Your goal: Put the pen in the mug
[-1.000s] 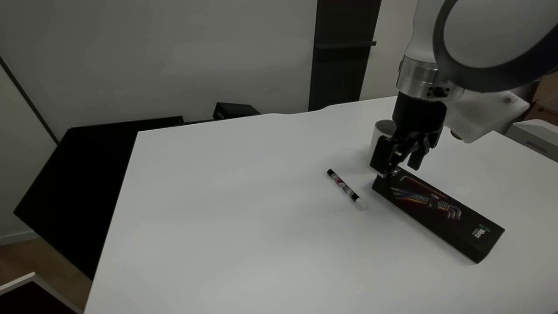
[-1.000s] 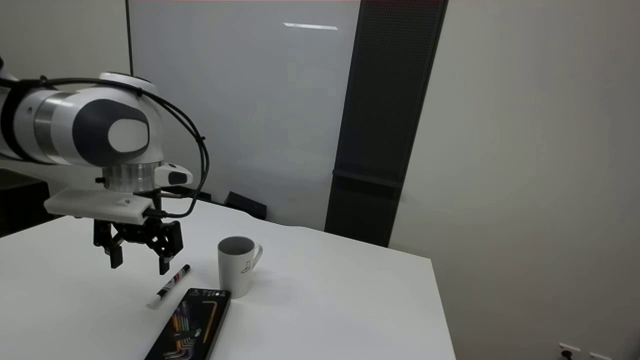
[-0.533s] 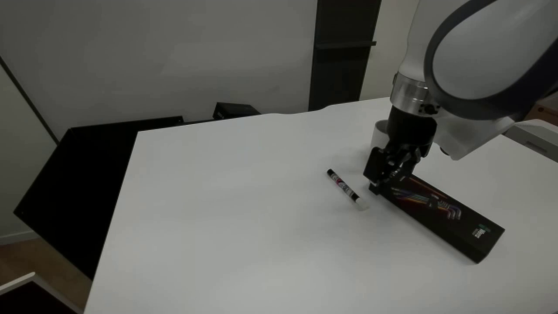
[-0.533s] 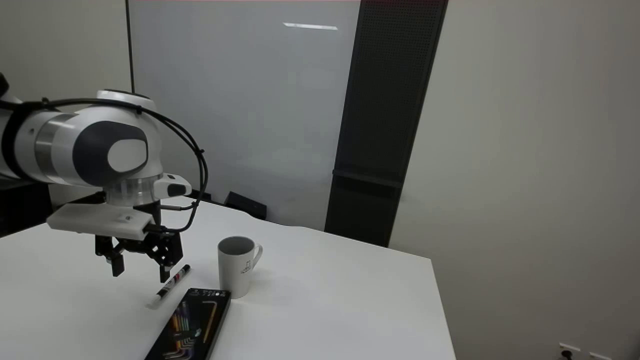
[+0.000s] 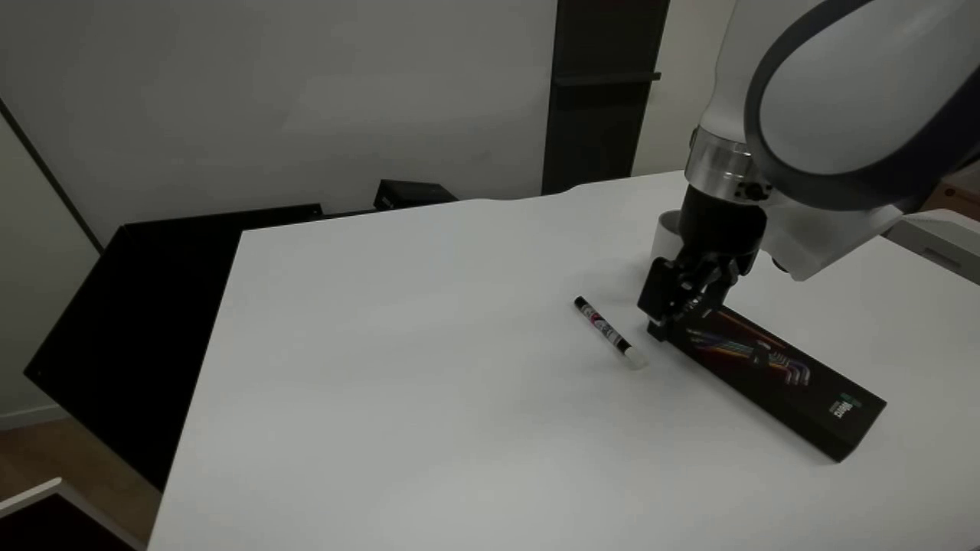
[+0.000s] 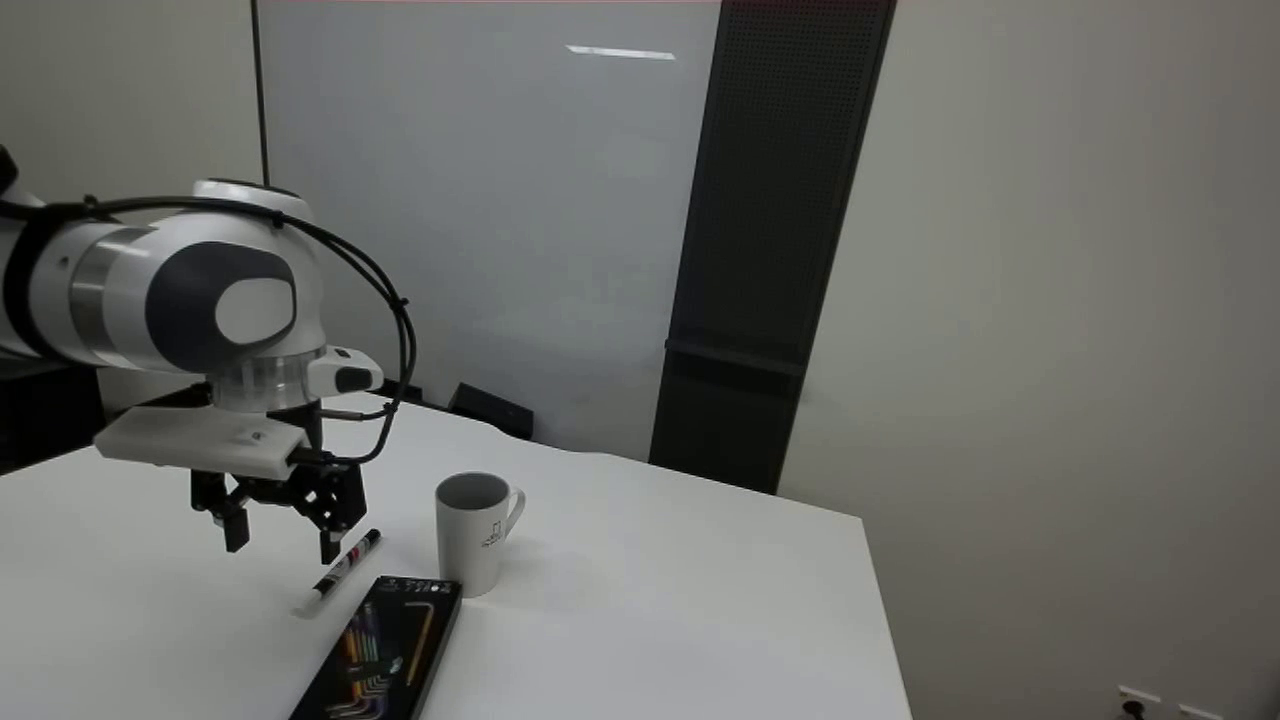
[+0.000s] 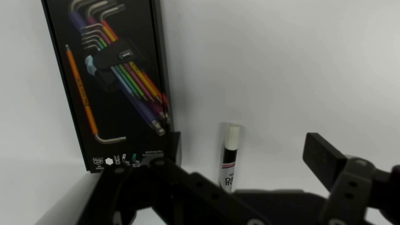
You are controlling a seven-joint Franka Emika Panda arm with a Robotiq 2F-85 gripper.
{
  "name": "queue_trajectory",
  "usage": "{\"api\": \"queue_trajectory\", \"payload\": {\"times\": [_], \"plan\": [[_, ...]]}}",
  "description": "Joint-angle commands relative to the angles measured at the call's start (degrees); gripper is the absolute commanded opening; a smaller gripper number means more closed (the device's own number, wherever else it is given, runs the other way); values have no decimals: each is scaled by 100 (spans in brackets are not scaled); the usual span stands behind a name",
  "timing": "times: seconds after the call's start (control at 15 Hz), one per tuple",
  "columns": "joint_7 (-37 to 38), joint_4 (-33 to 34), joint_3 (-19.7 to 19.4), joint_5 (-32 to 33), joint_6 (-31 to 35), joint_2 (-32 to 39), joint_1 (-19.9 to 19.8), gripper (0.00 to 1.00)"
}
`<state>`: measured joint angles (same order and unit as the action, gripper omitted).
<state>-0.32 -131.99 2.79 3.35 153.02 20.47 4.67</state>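
Note:
The pen (image 5: 610, 332) lies flat on the white table, with a black and white barrel and a white cap. It also shows in an exterior view (image 6: 345, 565) and in the wrist view (image 7: 229, 156), where the gripper's body hides its lower end. My gripper (image 7: 245, 148) is open and empty, with the pen lying below and between its fingers, nearer the left one. In an exterior view the gripper (image 6: 283, 542) hangs above the table beside the pen. The light-grey mug (image 6: 468, 545) stands upright with its handle to the right; the arm partly hides the mug (image 5: 667, 239) in an exterior view.
A long black case (image 6: 375, 650) lies beside the pen, its end close to the mug. In the wrist view one finger overlaps the corner of the case (image 7: 112, 93); I cannot tell whether they touch. The white table (image 5: 383, 344) has its far edge near the wall.
The gripper has moved down toward the table, mostly between the oldest and middle frames, and has hardly moved since. It stays open. The pen, mug and case have not moved.

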Motion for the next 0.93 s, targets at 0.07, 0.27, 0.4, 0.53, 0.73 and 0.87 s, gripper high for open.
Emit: {"api": "queue_trajectory", "payload": {"times": [0.07,0.27,0.4,0.53,0.73,0.87], "plan": [[-211,243,15,29,365,190,-52,100],[-215,556,-42,36,455,362,-69,100],[-223,825,-44,-2,420,517,-104,100],[-208,1069,-44,-24,370,671,-127,100],[-149,1399,-55,-56,262,920,-133,100],[-135,1544,-41,-98,209,1071,-144,100]]}}
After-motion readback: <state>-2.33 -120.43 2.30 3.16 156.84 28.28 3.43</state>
